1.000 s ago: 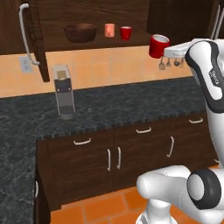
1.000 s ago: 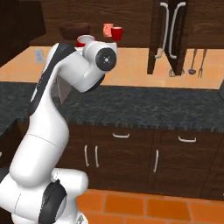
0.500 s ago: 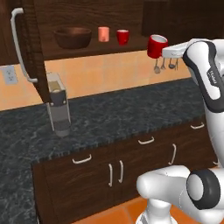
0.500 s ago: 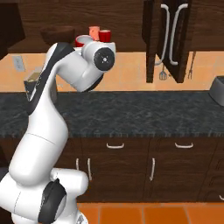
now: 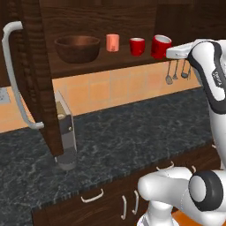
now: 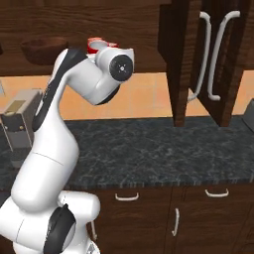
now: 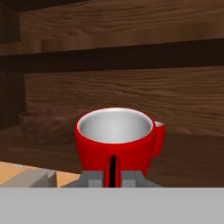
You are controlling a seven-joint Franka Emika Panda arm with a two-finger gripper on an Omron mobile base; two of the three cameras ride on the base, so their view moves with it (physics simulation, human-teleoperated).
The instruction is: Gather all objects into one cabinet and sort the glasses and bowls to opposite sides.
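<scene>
With the bowl [image 5: 77, 47] and two cups shelved in the cabinet [image 5: 31, 84], the tool [image 7: 113, 174] is gripping the last red cup [image 7: 115, 138], not yet placed.

The pincer [image 5: 168, 53] holds a red cup [image 5: 160, 46] beside the cabinet shelf [image 5: 110, 63] bearing bowl [image 5: 77, 47] and two cups.
</scene>
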